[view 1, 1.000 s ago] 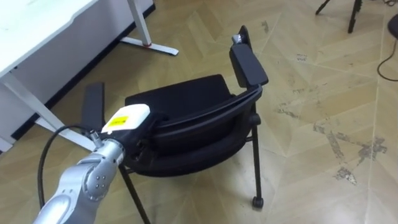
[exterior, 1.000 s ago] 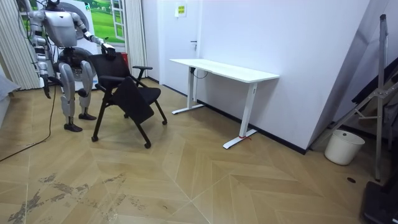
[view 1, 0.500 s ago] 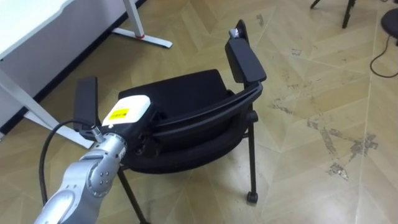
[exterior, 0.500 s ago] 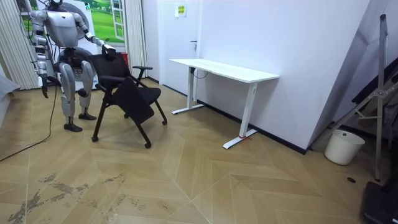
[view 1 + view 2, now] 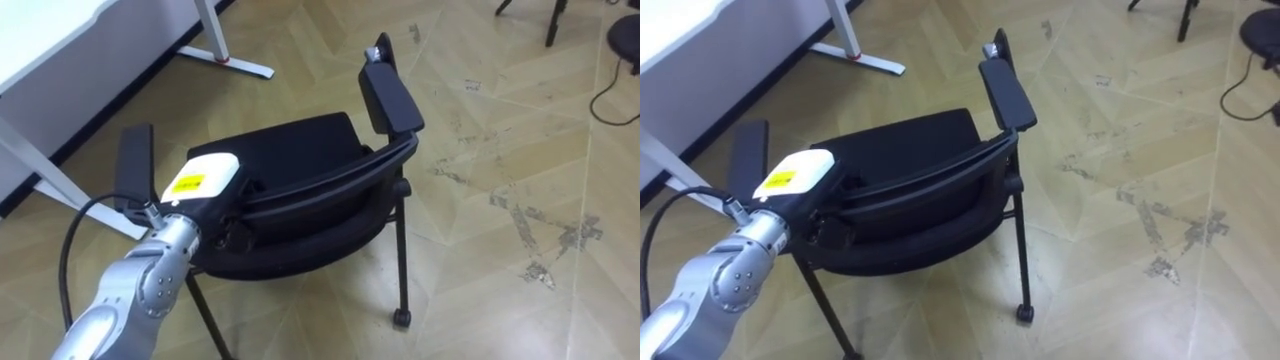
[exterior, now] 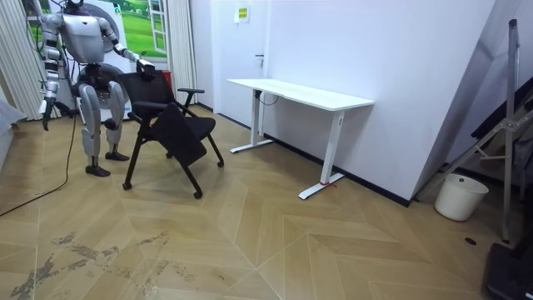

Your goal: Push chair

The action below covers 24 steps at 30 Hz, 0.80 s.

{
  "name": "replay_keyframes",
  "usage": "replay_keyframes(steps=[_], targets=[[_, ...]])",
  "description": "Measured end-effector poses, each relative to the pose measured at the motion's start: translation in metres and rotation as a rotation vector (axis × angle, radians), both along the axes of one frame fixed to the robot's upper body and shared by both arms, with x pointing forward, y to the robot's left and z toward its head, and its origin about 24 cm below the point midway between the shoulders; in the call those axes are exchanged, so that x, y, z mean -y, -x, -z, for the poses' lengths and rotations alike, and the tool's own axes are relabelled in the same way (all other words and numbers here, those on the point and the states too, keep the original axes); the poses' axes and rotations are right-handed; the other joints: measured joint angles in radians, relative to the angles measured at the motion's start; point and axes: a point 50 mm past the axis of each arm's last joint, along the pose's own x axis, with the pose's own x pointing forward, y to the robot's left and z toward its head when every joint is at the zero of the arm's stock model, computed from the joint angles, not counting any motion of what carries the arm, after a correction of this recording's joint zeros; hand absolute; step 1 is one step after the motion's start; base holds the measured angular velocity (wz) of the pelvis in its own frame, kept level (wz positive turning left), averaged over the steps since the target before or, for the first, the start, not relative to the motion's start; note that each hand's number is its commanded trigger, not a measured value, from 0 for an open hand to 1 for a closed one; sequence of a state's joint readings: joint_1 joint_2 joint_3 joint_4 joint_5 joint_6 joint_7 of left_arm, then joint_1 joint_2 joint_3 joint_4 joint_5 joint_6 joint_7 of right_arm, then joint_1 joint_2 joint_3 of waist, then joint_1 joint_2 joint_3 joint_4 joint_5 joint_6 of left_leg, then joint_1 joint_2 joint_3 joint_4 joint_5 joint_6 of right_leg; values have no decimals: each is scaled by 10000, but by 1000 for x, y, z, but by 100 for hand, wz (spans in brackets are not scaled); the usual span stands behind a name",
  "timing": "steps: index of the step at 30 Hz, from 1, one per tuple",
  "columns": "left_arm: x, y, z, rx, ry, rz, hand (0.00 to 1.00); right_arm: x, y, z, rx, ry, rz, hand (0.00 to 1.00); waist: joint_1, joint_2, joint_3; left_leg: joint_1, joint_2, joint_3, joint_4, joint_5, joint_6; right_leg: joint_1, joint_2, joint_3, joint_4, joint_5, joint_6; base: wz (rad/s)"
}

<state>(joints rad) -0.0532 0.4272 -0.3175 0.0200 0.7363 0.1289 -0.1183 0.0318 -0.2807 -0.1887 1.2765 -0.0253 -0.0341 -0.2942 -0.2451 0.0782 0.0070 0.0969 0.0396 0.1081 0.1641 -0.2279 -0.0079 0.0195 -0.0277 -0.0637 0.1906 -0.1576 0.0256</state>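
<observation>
A black chair (image 5: 285,160) with armrests and castors stands in front of me on the wooden floor, its seat facing away toward the white desk (image 5: 60,40). My left hand (image 5: 203,184) rests at the left end of the backrest's top edge (image 5: 330,190), its fingers hidden behind the hand's white cover. In the room view I stand behind the chair (image 6: 171,125), left arm stretched out to its back. My right hand (image 6: 45,112) hangs by my side at the room view's left, too small to read.
The desk's leg and foot (image 5: 235,65) lie just beyond the chair at the upper left. Dark stand legs (image 5: 550,20) and a black cable (image 5: 610,85) are at the upper right. A white bin (image 6: 460,196) stands by the far wall.
The eye view has shifted a little, so the chair sits slightly higher and further left in it. In the room view my right arm has swung back toward the room view's left; the chair has barely moved.
</observation>
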Motion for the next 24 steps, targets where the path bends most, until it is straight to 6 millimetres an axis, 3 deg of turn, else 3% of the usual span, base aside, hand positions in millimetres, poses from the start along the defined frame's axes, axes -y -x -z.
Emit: replay_keyframes(steps=[4,6,12,17,24], targets=[[-4,0,0,-24,-193,-13,100,8,-36,-18,717,1613,-2204,0,-34,-67,-17,31,7,26,13,0,0,-12,22,52,-20,25,-14,-6],[-5,0,-1,3,-197,51,100,9,-61,-34,1181,2896,-4158,0,75,-73,-14,9,17,122,26,1,0,-127,28,108,78,28,-17,-8],[-9,0,-9,121,-327,340,100,-4,-110,-78,2894,5002,-7029,0,310,-265,-7,-145,29,306,25,1,0,-398,38,244,210,35,-22,-8],[-7,0,-10,166,-276,570,100,-9,-126,-103,4047,5712,-7432,0,390,-460,-37,-125,23,316,24,1,1,-357,17,239,186,41,-13,2],[-6,0,-12,256,-301,812,100,-14,-144,-136,5046,6471,-8310,0,579,-445,-26,-134,21,325,13,1,0,-364,28,288,119,45,-5,-3]])
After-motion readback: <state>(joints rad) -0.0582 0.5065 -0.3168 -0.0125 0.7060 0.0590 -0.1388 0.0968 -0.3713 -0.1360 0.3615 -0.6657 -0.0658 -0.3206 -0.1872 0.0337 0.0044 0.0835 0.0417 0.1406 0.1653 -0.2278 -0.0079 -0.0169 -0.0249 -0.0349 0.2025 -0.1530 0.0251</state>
